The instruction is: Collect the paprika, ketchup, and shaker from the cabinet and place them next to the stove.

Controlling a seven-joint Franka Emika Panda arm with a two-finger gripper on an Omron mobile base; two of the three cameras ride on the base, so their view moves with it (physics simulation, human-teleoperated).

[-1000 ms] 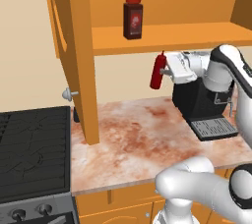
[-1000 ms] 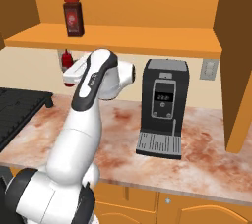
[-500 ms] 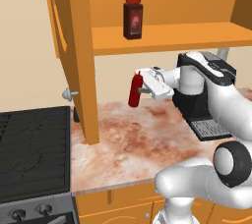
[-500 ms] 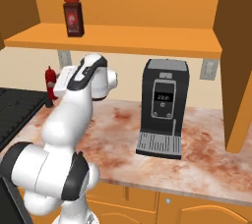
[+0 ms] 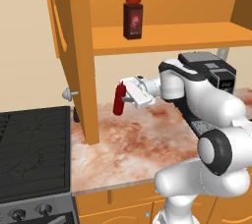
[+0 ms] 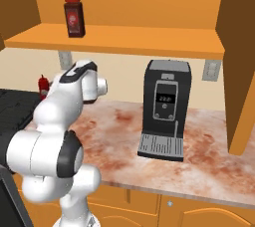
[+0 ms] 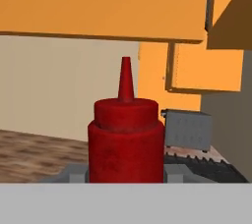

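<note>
Right now your ketchup (image 5: 118, 99) is in the air above the marbled counter (image 5: 133, 144), upright, with the gripper (image 5: 129, 94) clenched on its body; it hangs just beside the cabinet's (image 5: 74, 46) tall door panel, on the side away from the stove (image 5: 32, 149). From the hand camera you see the bottle's pointed nozzle rising straight ahead, with the cooktop grates beyond it.

You are, by my reading, partway through the second stage: one ketchup bottle is off the shelf but not yet set down. One paprika (image 5: 133, 17) jar stands alone on the cabinet shelf, untouched, so that fetch is still ahead of you. A small dark shape at the counter edge behind the door panel, next to the stove, may be the shaker, but it is too hidden for you to be sure.

Count one ketchup, one paprika, one black coffee machine (image 6: 164, 109) on the counter, and one stove with its knobs along the front.
</note>
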